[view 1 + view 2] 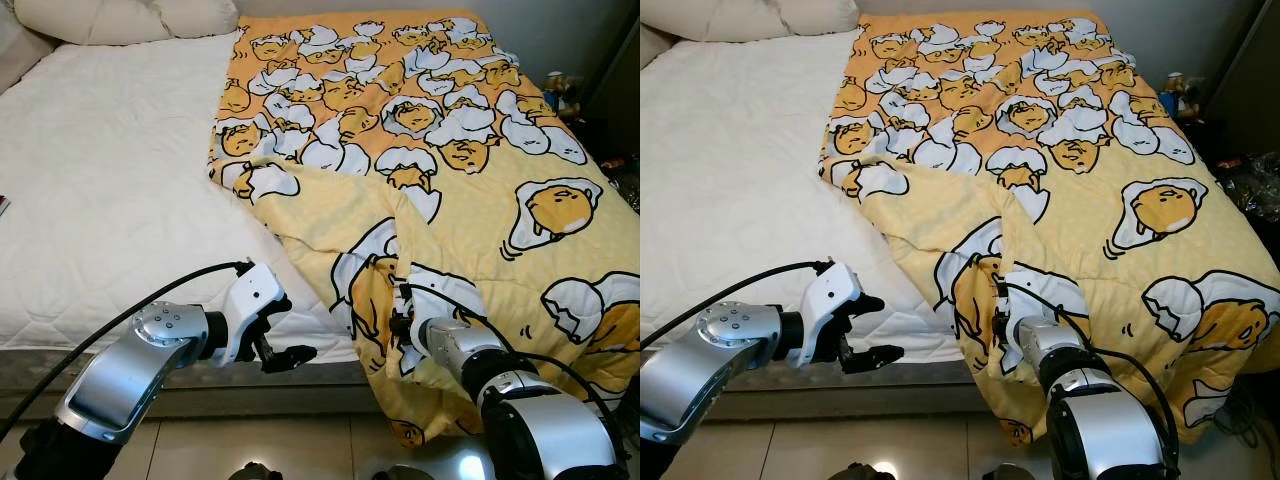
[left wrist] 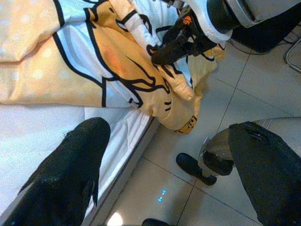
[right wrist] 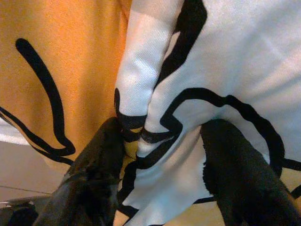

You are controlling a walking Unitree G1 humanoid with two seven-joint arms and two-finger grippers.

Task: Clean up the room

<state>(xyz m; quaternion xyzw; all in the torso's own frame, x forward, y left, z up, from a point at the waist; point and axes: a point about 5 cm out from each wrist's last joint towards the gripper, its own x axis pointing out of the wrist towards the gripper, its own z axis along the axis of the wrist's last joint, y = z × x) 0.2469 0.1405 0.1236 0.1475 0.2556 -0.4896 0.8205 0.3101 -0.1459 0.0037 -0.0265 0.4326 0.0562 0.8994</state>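
Right gripper had a fold of the yellow egg-print quilt between part-open fingers; left gripper hung open, empty — best pinch firmly before pulling

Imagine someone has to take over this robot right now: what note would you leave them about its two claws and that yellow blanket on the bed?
Right gripper: jaws around a fold of the yellow blanket at the foot edge of the bed; whether they are clamped tight is unclear.
Left gripper: jaws open, empty, beside the mattress edge above the tile floor.
Blanket: rumpled, covering the right half of the bed, one corner hanging over the foot.
Done: blanket reached.
Left: spread it across the bare white mattress, probably with the left gripper's help.
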